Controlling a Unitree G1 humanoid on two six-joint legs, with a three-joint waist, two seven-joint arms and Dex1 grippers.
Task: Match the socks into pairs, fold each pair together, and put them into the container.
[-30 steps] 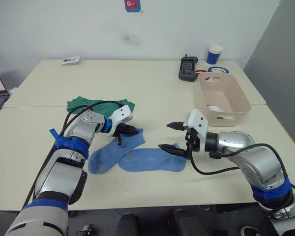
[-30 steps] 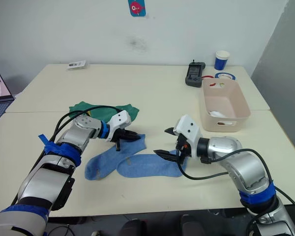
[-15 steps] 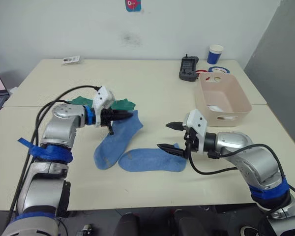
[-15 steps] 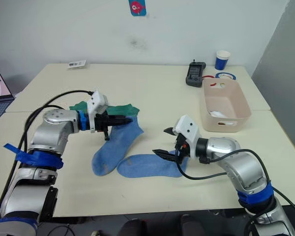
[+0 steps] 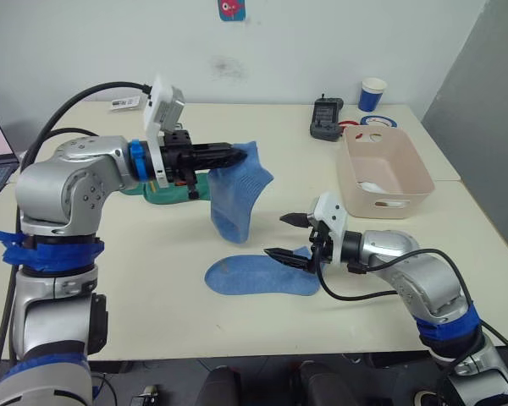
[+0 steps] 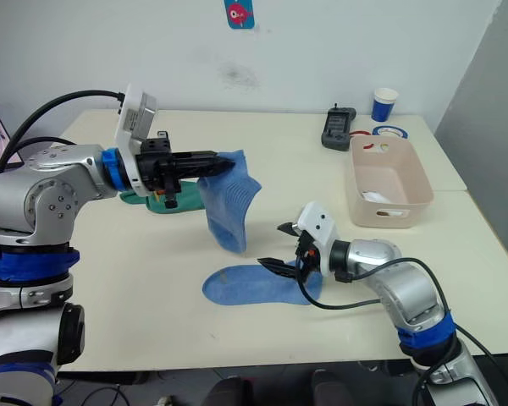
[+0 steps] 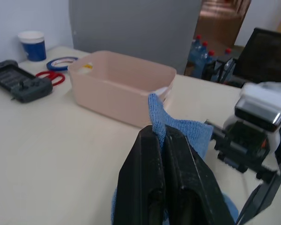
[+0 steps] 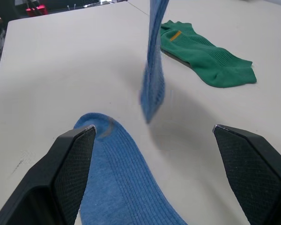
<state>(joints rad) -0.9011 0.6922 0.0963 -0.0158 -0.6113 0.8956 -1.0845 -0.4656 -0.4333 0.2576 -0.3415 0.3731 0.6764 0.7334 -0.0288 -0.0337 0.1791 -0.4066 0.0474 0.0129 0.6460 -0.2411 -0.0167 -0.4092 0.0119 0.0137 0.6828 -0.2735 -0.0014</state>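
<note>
nearest the robot, one light blue sock (image 5: 258, 275) is lying flat on the surface (image 5: 152, 279), well short of the container (image 5: 381, 169), and the right gripper (image 5: 289, 237) is hovering at the sock's end that lies closer to the container, its jaws spread wide and holding nothing, one finger low by the fabric and one raised above it. a little farther out, and well to the side away from the container, the left gripper (image 5: 237, 154) is holding the second light blue sock (image 5: 235, 196) up in the air, jaws clamped on its cuff, so that the sock is dangling clear of the surface above and beyond the flat one. behind that, on the far side of the left gripper from the container, the dark green socks (image 8: 203, 54) are lying together on the surface, one showing its small yellow mark; they are not being folded yet. the container is sitting farther back with something white (image 5: 371, 186) lying in its bottom, which is looking like the white pair already put away, though the shape is too small to be sure. so i am judging the task as roughly a third done: the blue pair is being matched but is not laid together or folded, and the green pair is waiting untouched. beyond the container, a black handset (image 5: 325, 117), a paper cup (image 5: 370, 93) and a roll of tape (image 5: 375, 121) are standing apart from the work.
</note>
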